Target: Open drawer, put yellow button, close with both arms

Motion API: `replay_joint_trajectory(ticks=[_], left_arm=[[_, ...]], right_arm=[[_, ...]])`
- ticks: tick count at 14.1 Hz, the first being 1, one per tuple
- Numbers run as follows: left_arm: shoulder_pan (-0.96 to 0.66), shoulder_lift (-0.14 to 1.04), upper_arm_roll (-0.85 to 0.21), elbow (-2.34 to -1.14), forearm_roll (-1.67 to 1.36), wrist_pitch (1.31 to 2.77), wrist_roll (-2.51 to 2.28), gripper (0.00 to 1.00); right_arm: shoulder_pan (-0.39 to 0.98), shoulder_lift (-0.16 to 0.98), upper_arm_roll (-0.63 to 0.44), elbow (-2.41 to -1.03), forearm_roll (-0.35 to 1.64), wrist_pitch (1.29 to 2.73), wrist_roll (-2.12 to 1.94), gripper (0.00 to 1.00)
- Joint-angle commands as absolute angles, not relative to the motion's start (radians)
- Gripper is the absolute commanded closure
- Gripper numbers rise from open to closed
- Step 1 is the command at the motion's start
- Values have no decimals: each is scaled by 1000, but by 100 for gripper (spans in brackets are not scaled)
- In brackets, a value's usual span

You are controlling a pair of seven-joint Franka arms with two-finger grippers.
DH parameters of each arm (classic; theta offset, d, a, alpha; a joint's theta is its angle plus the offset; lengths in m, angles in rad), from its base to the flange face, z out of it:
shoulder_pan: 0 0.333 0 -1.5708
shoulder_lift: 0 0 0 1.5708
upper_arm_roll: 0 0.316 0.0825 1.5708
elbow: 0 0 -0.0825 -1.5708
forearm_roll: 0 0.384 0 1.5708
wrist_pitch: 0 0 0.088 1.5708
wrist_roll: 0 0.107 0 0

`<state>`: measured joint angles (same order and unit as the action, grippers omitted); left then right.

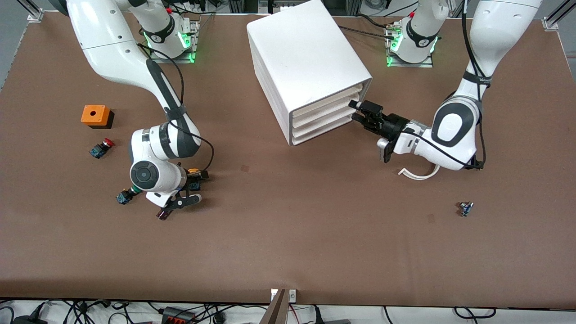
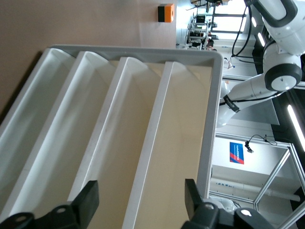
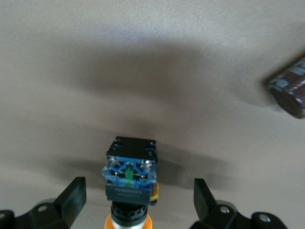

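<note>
Brown bench (image 1: pixel 288 234), white cabinet (image 1: pixel 306 58) sitting up toward the arm bases, all four drawers look shut. Left pincer (image 1: pixel 360 112) is right at the cabinet front with its fingers spread apart, lined up on the upper drawers, nothing gripped yet. From its wrist cam I honestly can't tell which drawer (image 2: pixel 176 138) front it's going for, the cream lips all look the same.

Right pincer (image 3: pixel 138 202) is down low over the yellow button (image 3: pixel 129 179), fingers wide apart on either side of it, not closed. Button lies on its side on the bench toward the right arm's end, green button (image 1: pixel 123 196) just beside that arm and red button (image 1: pixel 101 148) and an orange box (image 1: pixel 96 115) farther from the camera.

What could go wrong, my guess: button's body is small and boxy, cap is round, so if the fingers close on the cap it could squirt out or roll. Also the left fingers could catch two drawer lips at once, or pull and drag the whole light cabinet instead of sliding a drawer, since nothing is bracing it.
</note>
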<state>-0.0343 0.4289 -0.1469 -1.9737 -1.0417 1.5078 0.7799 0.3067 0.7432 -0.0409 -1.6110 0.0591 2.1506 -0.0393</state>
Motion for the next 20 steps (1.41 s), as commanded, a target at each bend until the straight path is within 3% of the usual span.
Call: replay_joint_trajectory(ticks=[1, 3, 5, 7, 15, 20], left_arm=[[-29, 422, -161, -2015, -1066, 1509, 867, 32], [-28, 420, -166, -2049, -1081, 1508, 909, 39], [-29, 422, -166, -2098, -1142, 1511, 989, 44], [-34, 422, -167, -2120, -1163, 1513, 997, 51], [-54, 425, -172, -2129, -1167, 1539, 1000, 95], [-41, 469, -158, -2048, -1152, 1537, 971, 99]], right_arm=[[319, 752, -46, -1594, 72, 2154, -26, 27], [325, 752, -46, -1595, 72, 2151, -26, 67], [325, 750, -46, -1594, 72, 2146, -28, 88], [325, 742, -46, -1586, 72, 2143, -29, 98], [324, 655, -48, -1398, 72, 1921, -40, 100], [344, 640, -44, -1212, 72, 1770, -38, 100]])
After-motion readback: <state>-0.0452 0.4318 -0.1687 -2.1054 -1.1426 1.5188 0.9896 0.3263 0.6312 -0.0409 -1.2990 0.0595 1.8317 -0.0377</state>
